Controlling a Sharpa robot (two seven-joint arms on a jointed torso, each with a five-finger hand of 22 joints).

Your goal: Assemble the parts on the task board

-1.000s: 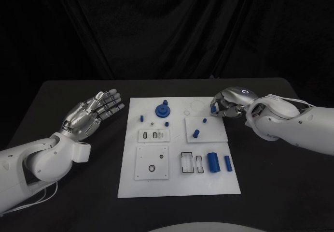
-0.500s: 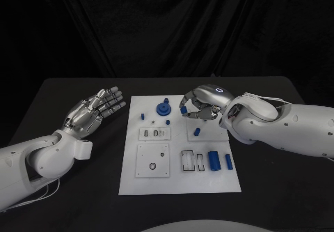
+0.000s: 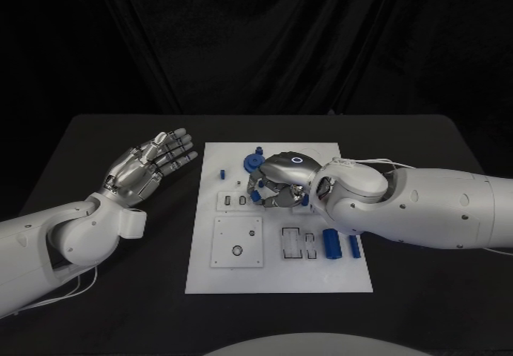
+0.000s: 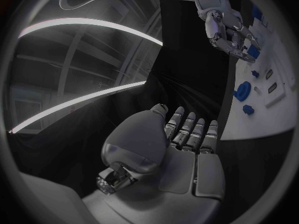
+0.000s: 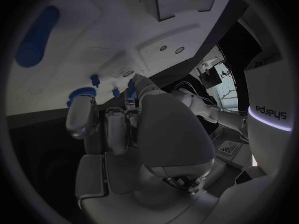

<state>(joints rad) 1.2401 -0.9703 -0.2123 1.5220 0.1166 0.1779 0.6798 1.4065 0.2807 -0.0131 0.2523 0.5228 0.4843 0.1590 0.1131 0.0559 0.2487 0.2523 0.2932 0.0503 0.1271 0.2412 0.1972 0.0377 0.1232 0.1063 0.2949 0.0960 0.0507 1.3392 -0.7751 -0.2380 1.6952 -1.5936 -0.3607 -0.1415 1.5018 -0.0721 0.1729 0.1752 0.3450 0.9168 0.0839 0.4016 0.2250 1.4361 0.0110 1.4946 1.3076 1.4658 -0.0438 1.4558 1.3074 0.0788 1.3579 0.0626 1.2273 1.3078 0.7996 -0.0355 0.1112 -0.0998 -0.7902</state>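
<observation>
white rectangular task board (image 3: pixel 280 278): lies flat in the middle of the black table (image 3: pixel 428 297), long side running away from the robot.

right silver many-fingered hand (image 3: pixel 276 184): reaches across the middle of the board from the right, fingers curled down over the small raised white block with slots (image 3: pixel 232 201) at the board's left-centre. in the right wrist view a small blue peg (image 5: pixel 131 87) sits pinched between the fingertips, its end close to the board surface near a round hole (image 5: pixel 127 73); whether it touches the board cannot be told.

left silver many-fingered hand (image 3: pixel 147 165): held over the bare table just left of the board's far corner, palm up, fingers straight and spread, holding nothing.

blue round gear-like part with a central post (image 3: pixel 254 162): stands on the far part of the board, just beyond the right hand.

small blue stud (image 3: pixel 222 175): on the board's far left edge.

square white plate with an oval opening (image 3: pixel 235 242): near left part of the board.

two blue cylinders (image 3: pixel 331 243): lie side by side at the board's right, beside narrow rectangular recesses (image 3: pixel 288 242), partly under the right forearm.
</observation>
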